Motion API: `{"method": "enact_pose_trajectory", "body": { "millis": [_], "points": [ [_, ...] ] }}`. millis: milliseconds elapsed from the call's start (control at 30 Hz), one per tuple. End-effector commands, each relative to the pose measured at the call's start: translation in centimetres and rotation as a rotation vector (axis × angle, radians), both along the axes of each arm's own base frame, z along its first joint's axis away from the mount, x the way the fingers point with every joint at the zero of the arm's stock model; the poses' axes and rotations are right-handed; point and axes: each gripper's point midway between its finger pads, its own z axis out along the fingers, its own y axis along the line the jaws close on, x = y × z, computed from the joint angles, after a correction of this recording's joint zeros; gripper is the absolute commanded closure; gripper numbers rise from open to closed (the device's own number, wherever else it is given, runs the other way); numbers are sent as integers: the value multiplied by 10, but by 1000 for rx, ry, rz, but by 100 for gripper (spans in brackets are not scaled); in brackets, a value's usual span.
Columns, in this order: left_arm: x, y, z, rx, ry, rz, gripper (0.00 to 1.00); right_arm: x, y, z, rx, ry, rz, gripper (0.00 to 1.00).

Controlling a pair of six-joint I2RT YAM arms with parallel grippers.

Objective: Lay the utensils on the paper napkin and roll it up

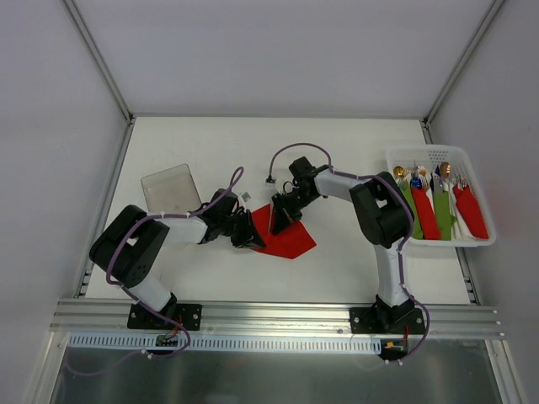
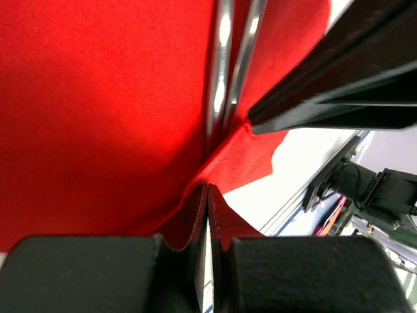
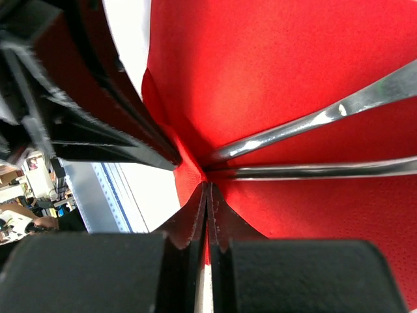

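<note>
A red paper napkin lies at the table's middle, one side folded up over the utensils. Two slim silver utensil handles lie on it and run under the fold; they also show in the right wrist view. No spoon bowl is in view on the napkin. My left gripper is shut, pinching the napkin's raised edge at its left side. My right gripper is shut on the same raised edge from the far side. The two grippers sit close together, each seeing the other's dark fingers.
A white basket at the right edge holds several rolled green and red bundles with gold and blue tips. A clear plastic container stands at the left. A metal rail runs along the near edge.
</note>
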Motion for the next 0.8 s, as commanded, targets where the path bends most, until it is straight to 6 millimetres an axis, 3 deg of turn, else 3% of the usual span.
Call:
{"method": "enact_pose_trajectory", "body": {
  "millis": [0, 167, 567, 767],
  "points": [
    [5, -3, 23, -26, -76, -2, 99, 8, 2, 5, 7, -14, -2, 100],
    [10, -5, 39, -40, -116, -3, 97, 8, 3, 8, 8, -16, 4, 100],
    [6, 4, 7, 50, -39, 11, 100, 11, 3, 7, 3, -14, 4, 100],
    [9, 7, 6, 67, -55, 19, 100, 11, 3, 5, -1, -8, 4, 100]
  ]
}}
